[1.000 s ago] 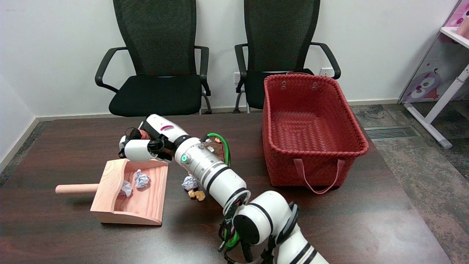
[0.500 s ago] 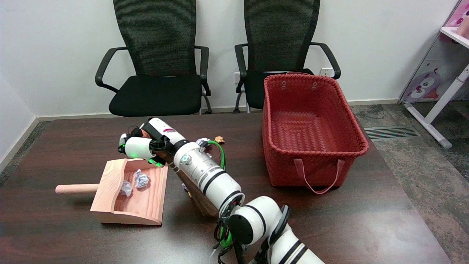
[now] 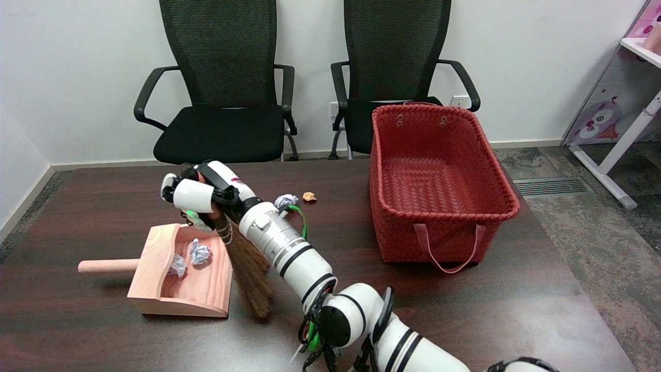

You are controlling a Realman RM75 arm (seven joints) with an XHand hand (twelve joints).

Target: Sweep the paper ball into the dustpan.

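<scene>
Big picture first: a dark table (image 3: 103, 330) with a red basket (image 3: 439, 181) on its far right, well apart from the action. On the left sits the wooden dustpan (image 3: 199, 289), handle out to the left, mouth opening right, with two paper balls already lying against its back wall. The right arm reaches in from the lower right, and its hand (image 3: 193, 199) hangs above the pan's far right corner, fingers wrapped around the neck of a small broom (image 3: 250, 274); the grip looks firm, though the arm hides part of it. The bristles fan down along the pan's right edge, tips at or just off the table near its front corner. Now the target: one paper ball (image 3: 285, 200) sits behind the forearm, beyond the pan's mouth and to its right, with a small tan scrap (image 3: 309, 196) just beside it. That ball looks crumpled, featherlight and springy, so I'd expect it to skitter or hop with any sharp flick and to roll past soft bristles rather than ride them. No need to grasp it at all, I'd say: get the bristle tips down on its far right side and push it slowly and low toward the pan's open mouth, keeping the hold up at the broom's bound neck where the fingers already are.
</scene>
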